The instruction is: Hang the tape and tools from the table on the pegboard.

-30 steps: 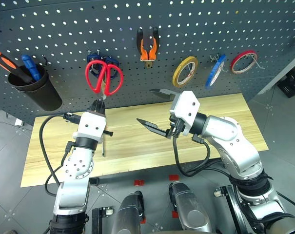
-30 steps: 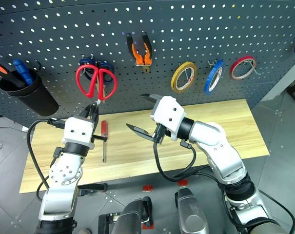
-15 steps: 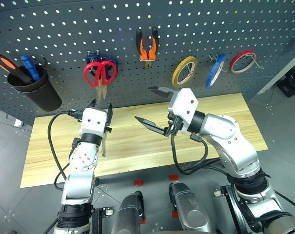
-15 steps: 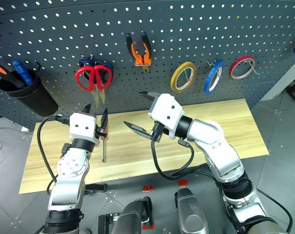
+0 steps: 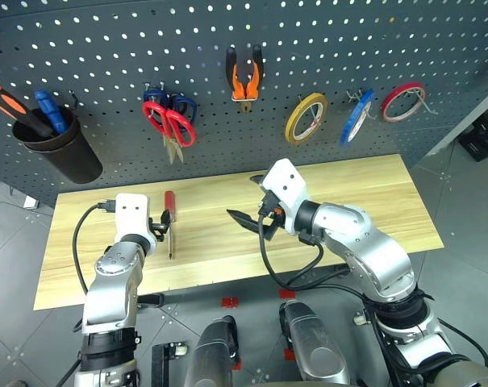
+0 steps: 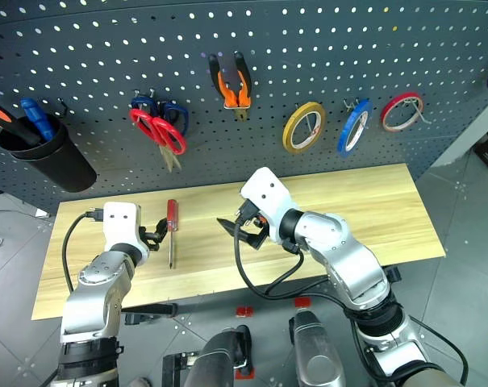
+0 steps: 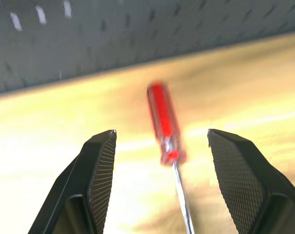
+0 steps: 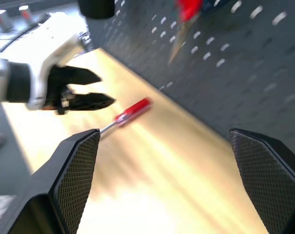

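Observation:
The red-handled scissors hang tilted on the pegboard, in front of blue-handled ones. The pliers and the blue tape also hang there. The red-handled screwdriver lies on the table, tip toward the front edge. My left gripper is low over the wood just left of its handle, open. In the left wrist view the screwdriver lies ahead between the fingers, untouched. My right gripper hovers open and empty over the table's middle; my left gripper also appears in its wrist view.
A black cup with orange- and blue-handled screwdrivers hangs at the pegboard's left. A yellow tape ring and a red one flank the blue tape. Bare planks stretch to the right of my right arm.
My left gripper opened and let go of the red scissors, which now hang tilted on the pegboard. It then dropped to the table beside the screwdriver. My right gripper sank a little and tipped downward.

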You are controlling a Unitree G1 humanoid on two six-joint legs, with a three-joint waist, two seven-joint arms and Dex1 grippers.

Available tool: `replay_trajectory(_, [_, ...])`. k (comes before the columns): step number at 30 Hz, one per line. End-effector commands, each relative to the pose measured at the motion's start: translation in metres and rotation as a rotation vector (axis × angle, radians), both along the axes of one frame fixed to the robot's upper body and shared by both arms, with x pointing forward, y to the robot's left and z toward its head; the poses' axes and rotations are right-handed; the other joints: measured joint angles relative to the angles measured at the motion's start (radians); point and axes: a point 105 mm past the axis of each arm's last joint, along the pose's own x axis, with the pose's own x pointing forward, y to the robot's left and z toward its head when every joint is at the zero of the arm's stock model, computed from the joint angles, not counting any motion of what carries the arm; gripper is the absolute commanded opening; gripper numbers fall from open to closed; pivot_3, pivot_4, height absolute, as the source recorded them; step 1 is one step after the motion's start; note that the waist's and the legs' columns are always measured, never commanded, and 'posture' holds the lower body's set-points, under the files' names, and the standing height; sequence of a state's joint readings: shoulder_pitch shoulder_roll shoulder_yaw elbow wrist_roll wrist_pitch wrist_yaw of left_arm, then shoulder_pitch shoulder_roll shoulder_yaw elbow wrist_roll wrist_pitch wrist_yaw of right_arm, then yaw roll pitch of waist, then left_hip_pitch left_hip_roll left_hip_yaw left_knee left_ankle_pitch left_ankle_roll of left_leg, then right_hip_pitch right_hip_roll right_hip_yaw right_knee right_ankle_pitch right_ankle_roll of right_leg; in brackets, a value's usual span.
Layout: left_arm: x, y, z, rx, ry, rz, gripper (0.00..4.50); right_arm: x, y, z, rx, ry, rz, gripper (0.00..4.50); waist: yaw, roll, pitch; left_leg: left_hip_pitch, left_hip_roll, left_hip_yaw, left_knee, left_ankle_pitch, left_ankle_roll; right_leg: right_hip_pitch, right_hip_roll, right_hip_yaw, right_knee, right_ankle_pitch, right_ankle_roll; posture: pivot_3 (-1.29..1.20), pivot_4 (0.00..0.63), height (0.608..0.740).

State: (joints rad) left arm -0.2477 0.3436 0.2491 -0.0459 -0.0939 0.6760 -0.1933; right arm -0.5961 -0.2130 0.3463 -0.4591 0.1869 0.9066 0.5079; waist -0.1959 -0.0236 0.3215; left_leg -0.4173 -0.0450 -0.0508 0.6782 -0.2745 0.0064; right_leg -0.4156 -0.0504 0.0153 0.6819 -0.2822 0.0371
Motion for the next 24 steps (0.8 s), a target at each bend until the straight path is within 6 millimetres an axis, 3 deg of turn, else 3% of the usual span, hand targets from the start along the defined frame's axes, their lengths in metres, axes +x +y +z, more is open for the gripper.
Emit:
replay_trajectory(1, [0.010,0.009,-0.003,-0.031,0.048,0.006,3.15,-0.014,0.014,0.016,0.010,-0.030,0.077,4.50,0.000,-0.002,0.002,0.000,0.000,0.000,0.000,0.000,0.000,0.000,0.000,0.000,0.000,0.000,0.000,-0.33,0.382,0.740])
replay_trajectory(8, [0.043,0.017,-0.013,-0.140,0.096,0.077,3.15,-0.021,0.027,0.020,-0.021,-0.015,0.135,4.50,0.001,-0.007,0.012,-0.003,0.000,0.000,0.000,0.000,0.000,-0.003,0.000,0.000,0.000,0.000,0.000,-0.35,0.405,0.740])
replay_trajectory(15, [0.052,0.012,-0.036,-0.250,0.183,0.120,3.15,-0.028,0.030,0.026,-0.071,-0.003,0.199,4.50,-0.002,-0.007,0.016,-0.005,0.000,0.001,0.000,0.000,0.000,-0.006,-0.001,-0.001,0.000,0.000,0.000,-0.39,0.404,0.740])
replay_trajectory(18, [0.053,0.013,-0.039,-0.234,0.189,0.127,2.55,-0.028,0.028,0.026,-0.094,-0.002,0.214,4.50,-0.004,-0.007,0.016,-0.005,0.000,0.001,0.000,0.000,0.000,-0.006,-0.001,-0.001,0.000,0.000,0.000,-0.40,0.392,0.740])
replay_trajectory(24, [0.049,0.017,-0.035,-0.222,0.176,0.101,0.93,-0.026,0.025,0.024,-0.112,-0.017,0.219,4.50,-0.005,-0.007,0.015,-0.005,0.000,0.001,0.001,0.000,-0.001,-0.006,-0.001,-0.001,0.000,0.000,0.000,-0.39,0.353,0.740])
